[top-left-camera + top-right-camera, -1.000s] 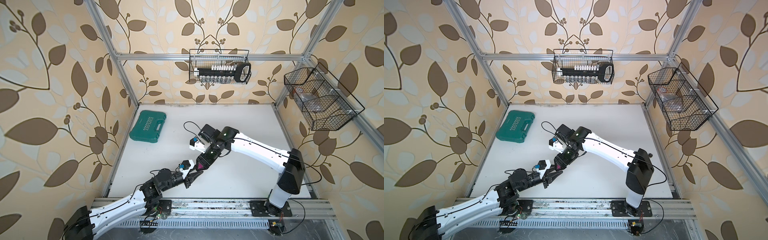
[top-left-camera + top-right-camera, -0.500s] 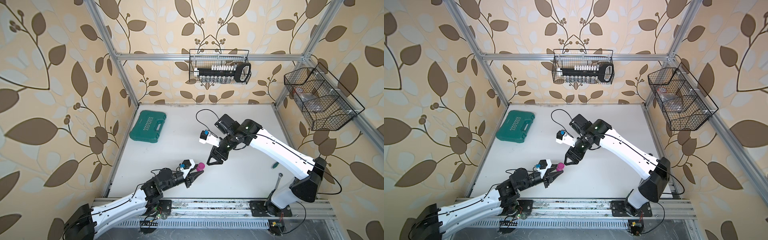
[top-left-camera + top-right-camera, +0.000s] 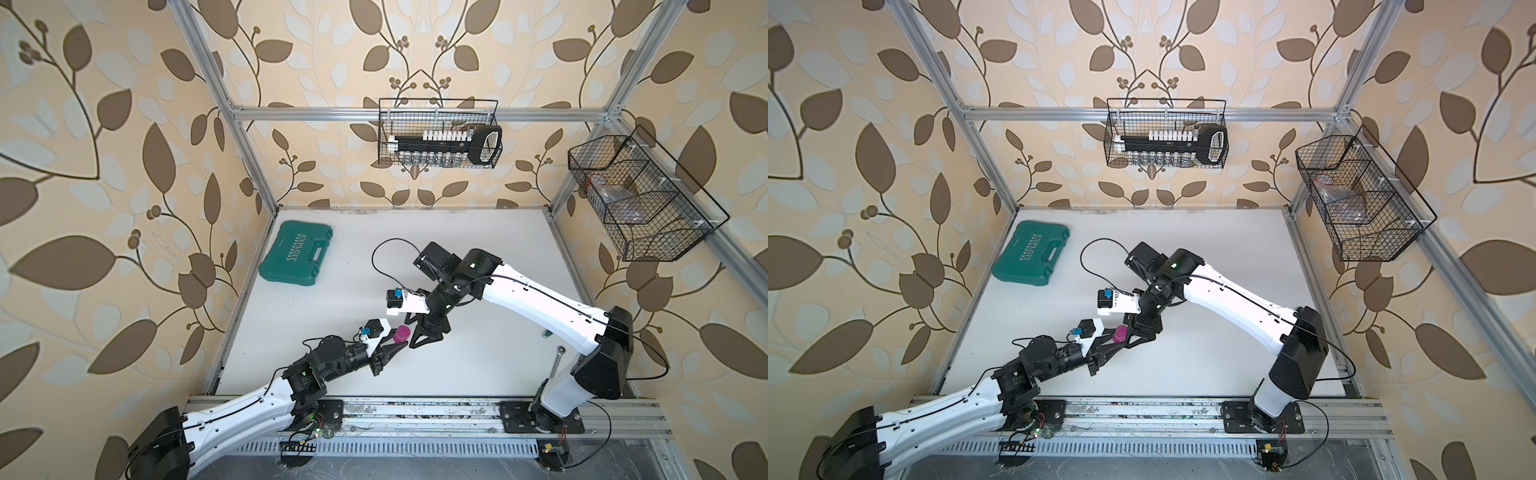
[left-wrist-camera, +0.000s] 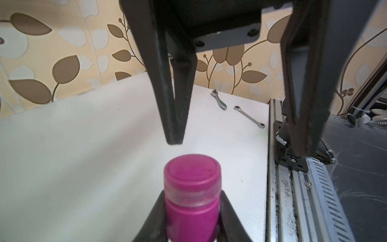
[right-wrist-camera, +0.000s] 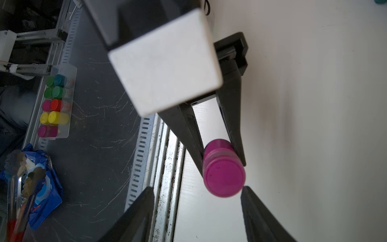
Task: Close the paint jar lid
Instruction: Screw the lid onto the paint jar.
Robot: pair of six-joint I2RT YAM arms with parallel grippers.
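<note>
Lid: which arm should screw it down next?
Right. The right gripper is open and aimed at the lid, one fingertip nearly touching it. The left gripper is shut on the jar, so it probably should just hold.

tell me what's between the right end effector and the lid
Nothing. In the left wrist view the open right end effector sits just off the lid on the paint jar; only white table shows through the gap.

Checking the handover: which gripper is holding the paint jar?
The left gripper: its jaws clamp the jar by its body, while the right gripper has its jaws open, gripping nothing.
</note>
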